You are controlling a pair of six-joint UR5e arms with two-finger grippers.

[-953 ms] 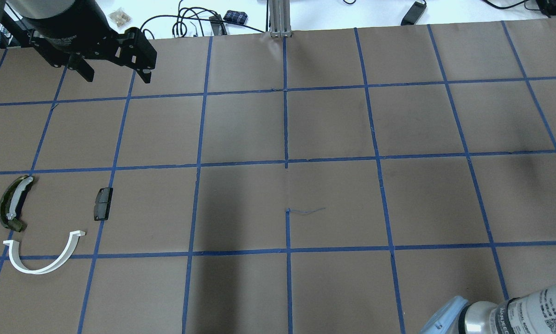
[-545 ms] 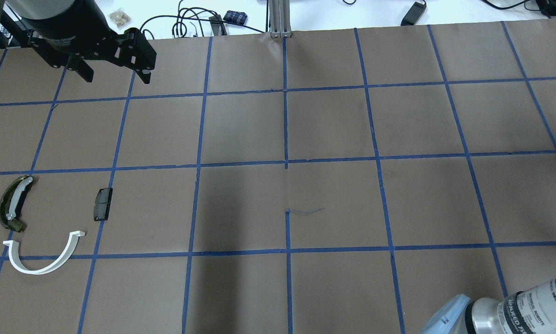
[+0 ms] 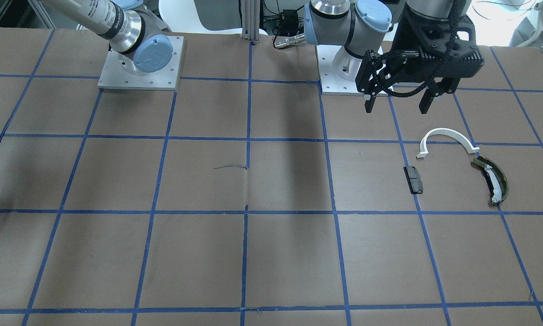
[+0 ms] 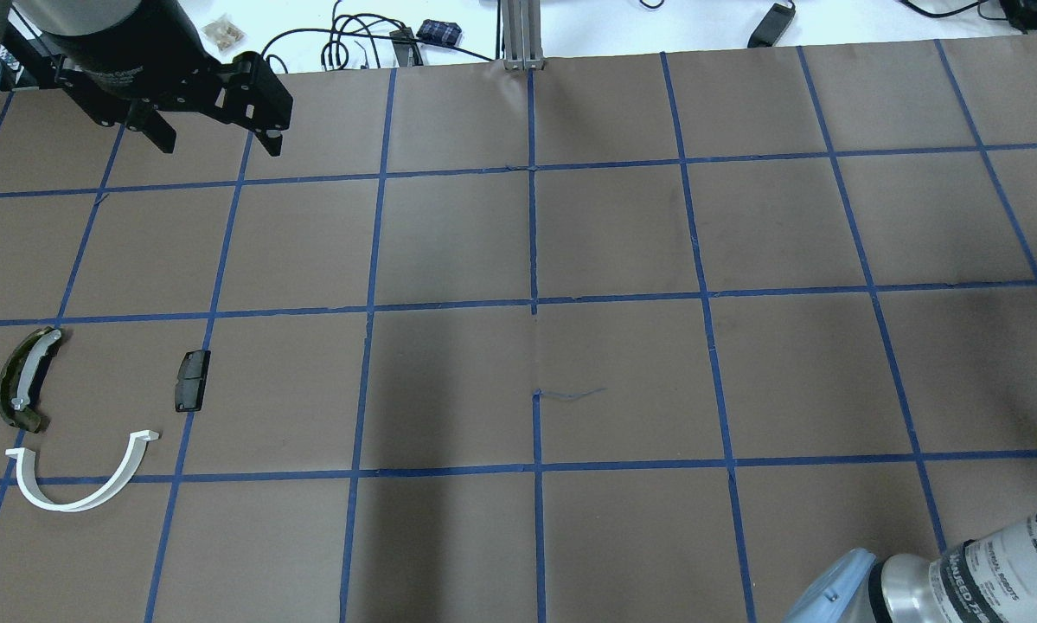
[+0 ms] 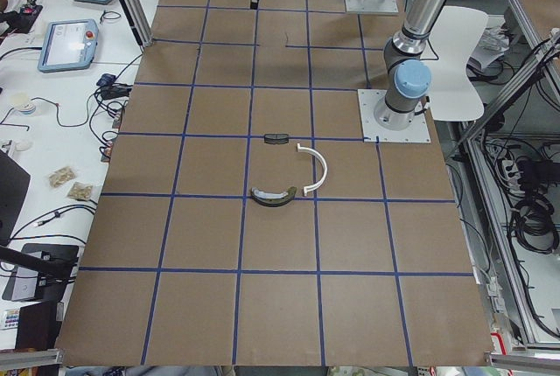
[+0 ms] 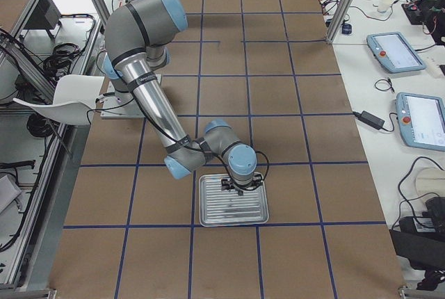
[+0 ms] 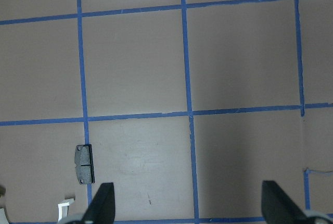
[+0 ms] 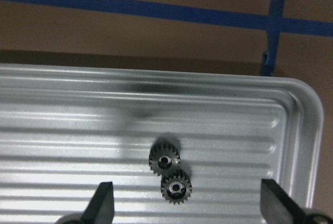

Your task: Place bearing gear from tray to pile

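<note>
Two small dark bearing gears (image 8: 165, 160) (image 8: 176, 187) lie side by side on the ribbed metal tray (image 8: 57, 130). My right gripper (image 8: 190, 206) is open above them, with a finger on either side and touching neither. The tray (image 6: 233, 217) also shows in the exterior right view, under the right gripper (image 6: 240, 183). The pile lies at the table's left: a white half-ring (image 4: 81, 484), an olive-green curved piece (image 4: 18, 381) and a dark grey block (image 4: 192, 381). My left gripper (image 4: 215, 138) is open and empty, raised beyond the pile.
The table is brown paper with a blue tape grid. An aluminium post (image 4: 522, 35) stands at the far edge, with cables behind it. The two arm bases (image 3: 140, 63) (image 3: 339, 72) sit on the robot's side. The tray lies at the table's right end.
The right arm's elbow at the view's lower right has shifted slightly up and right. The left gripper and the pile have not moved.
</note>
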